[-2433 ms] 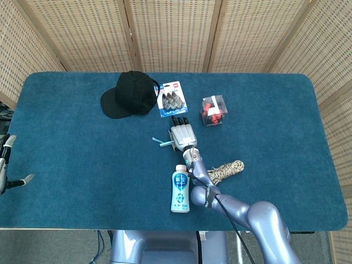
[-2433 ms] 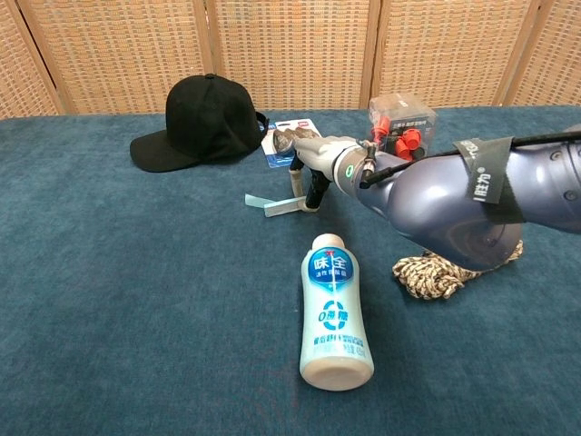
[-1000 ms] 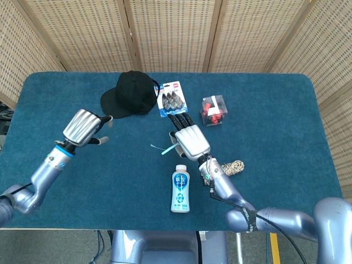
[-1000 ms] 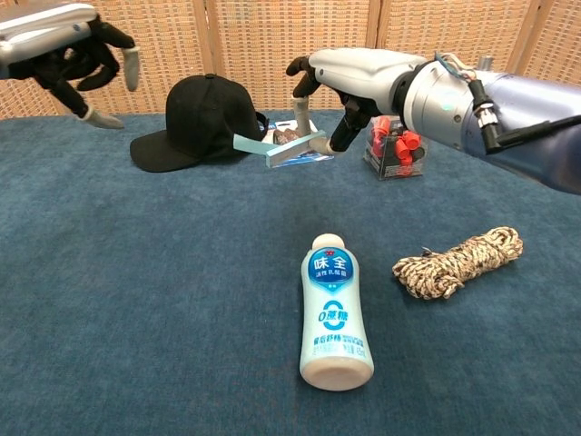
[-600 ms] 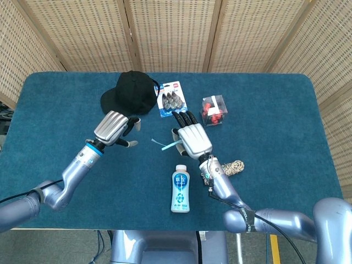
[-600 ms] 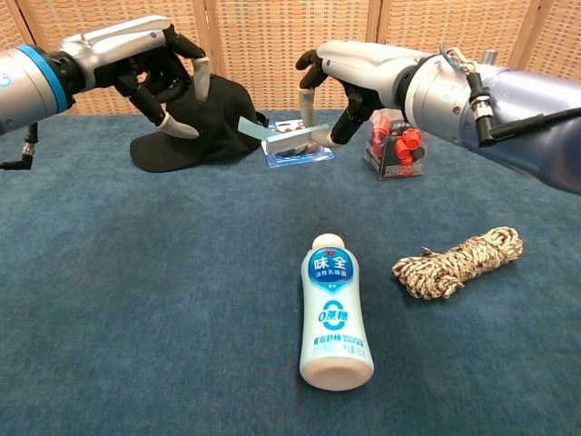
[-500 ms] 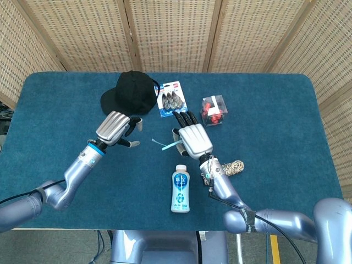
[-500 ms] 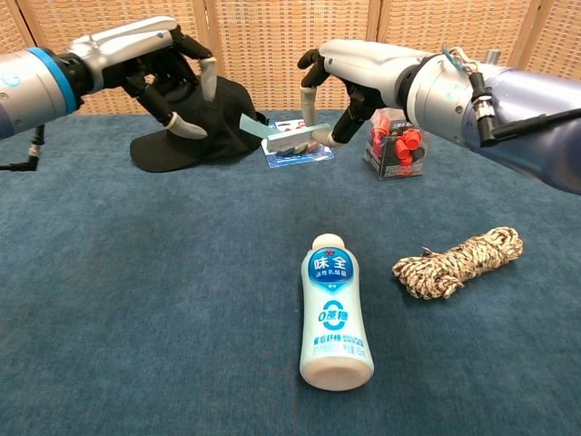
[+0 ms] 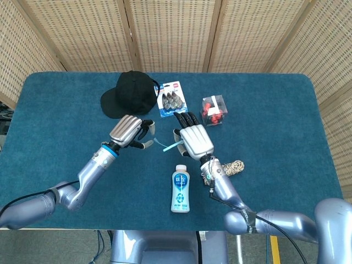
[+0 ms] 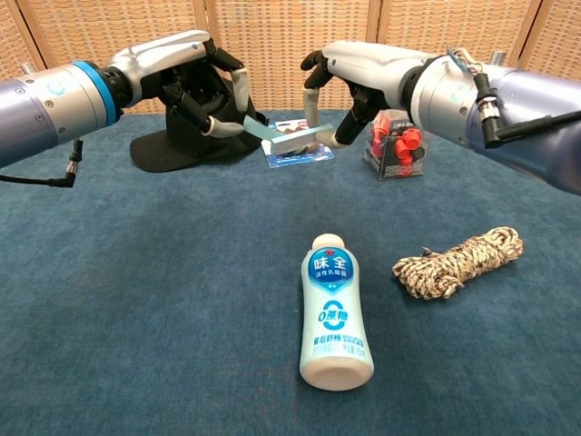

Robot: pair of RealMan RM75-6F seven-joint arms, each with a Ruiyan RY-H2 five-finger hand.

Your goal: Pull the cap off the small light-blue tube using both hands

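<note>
The right hand point(image 10: 349, 77) pinches the tube point(image 10: 289, 136) aloft over mid-surface, the left hand point(image 10: 201, 86) reaches its free end, fingers apart, grip unclear; cap apparently not off.

Table point(image 9: 66, 99) under dark blue cloth. Lying on it: black cap point(image 9: 131, 93) at far side; blister pack point(image 9: 172, 99) just beside it; clear box point(image 9: 213, 110) holding red pieces; white bottle point(image 9: 180, 188) on its side; rope bundle point(image 10: 459, 262) near bottle.
</note>
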